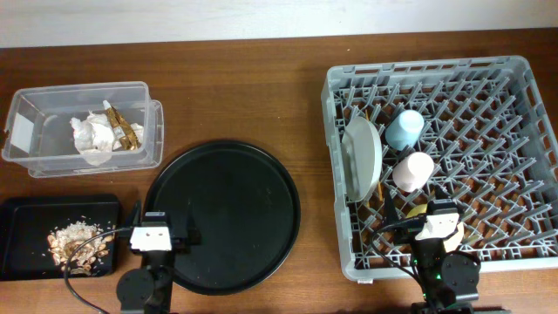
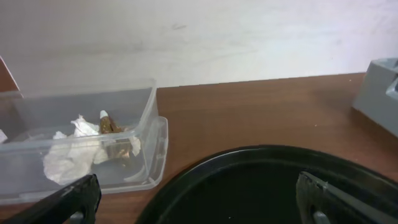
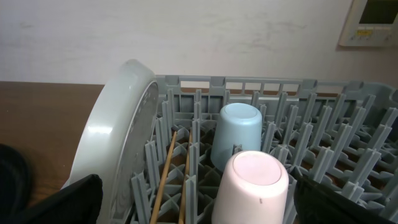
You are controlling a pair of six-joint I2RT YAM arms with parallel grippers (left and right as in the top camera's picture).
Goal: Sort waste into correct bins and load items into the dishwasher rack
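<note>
Near: both claws gape wide, left claw (image 2: 199, 202) over round black tray (image 1: 231, 201), right claw (image 3: 205, 208) over rack (image 1: 436, 70). Near left, 1 shallow black tray (image 1: 26, 227) w/ tan scraps (image 1: 77, 240). Rack holds 2 upturned cups (pink cup (image 1: 413, 170), blue cup (image 1: 404, 128) behind), 1 plate (image 1: 362, 155) on edge, 2 chopsticks (image 3: 165, 174). Far left, 1 clear tub (image 1: 52, 161): napkins (image 1: 91, 138) + wrapper (image 1: 126, 133). Brown table (image 1: 244, 96) shows between tub & rack.

yellow bowl (image 1: 416, 210): mostly hidden under right arm (image 1: 438, 228) | chopsticks (image 3: 165, 180): lower ends cut off
</note>
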